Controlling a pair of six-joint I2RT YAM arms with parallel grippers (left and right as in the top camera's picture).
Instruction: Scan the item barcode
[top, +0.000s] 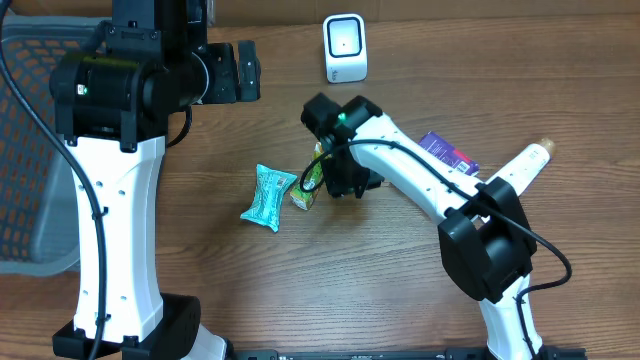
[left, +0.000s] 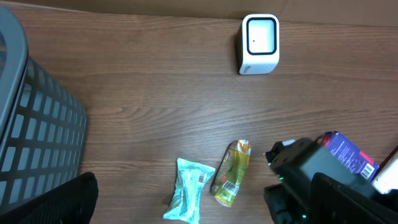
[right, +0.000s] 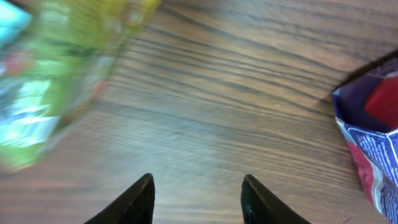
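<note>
A green snack packet (top: 309, 182) (left: 231, 172) lies flat on the wood table, its barcode facing up. It shows blurred at the upper left in the right wrist view (right: 59, 81). My right gripper (right: 198, 182) is open just to its right with only bare table between the fingers; in the overhead view the right gripper (top: 343, 183) sits beside the packet. The white barcode scanner (top: 345, 48) (left: 259, 44) stands at the back of the table. My left gripper (top: 240, 72) (left: 202, 190) hangs high and wide open, holding nothing.
A teal packet (top: 268, 197) (left: 186, 198) lies left of the green one, almost touching it. A purple packet (top: 448, 150) (right: 372, 127) (left: 349, 155) rests to the right beside the right arm. A grey mesh basket (top: 22, 150) (left: 28, 130) stands at the left edge.
</note>
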